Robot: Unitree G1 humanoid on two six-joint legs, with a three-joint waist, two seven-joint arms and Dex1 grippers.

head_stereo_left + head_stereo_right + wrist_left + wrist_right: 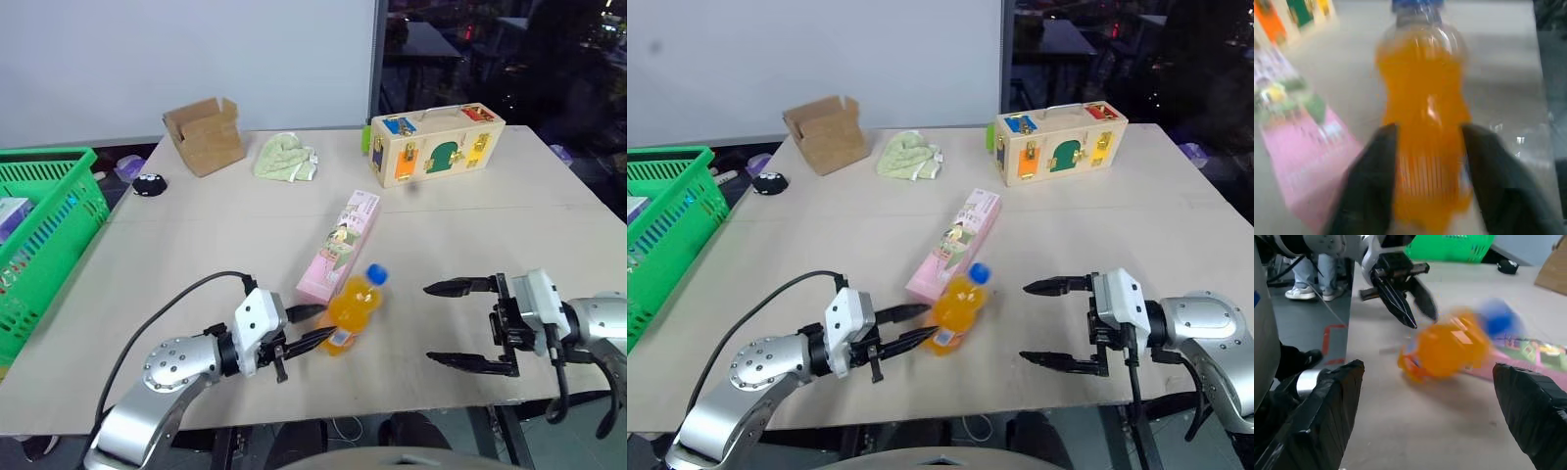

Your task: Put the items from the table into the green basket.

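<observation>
left claw point(312, 327) closing near the orange bottle's point(351, 311) base – right claw point(458, 325) wide apart nearby – wrist view shows bottle tilted

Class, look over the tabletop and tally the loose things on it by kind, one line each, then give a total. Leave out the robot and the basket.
Bottles: 1, orange bottle
Cartons: 1, pink carton
Cardboard boxes: 1, brown cardboard box
Wooden boxes: 1, wooden latch box
Cloths: 1, pale green cloth
Small black objects: 1, black object
Total: 6
</observation>
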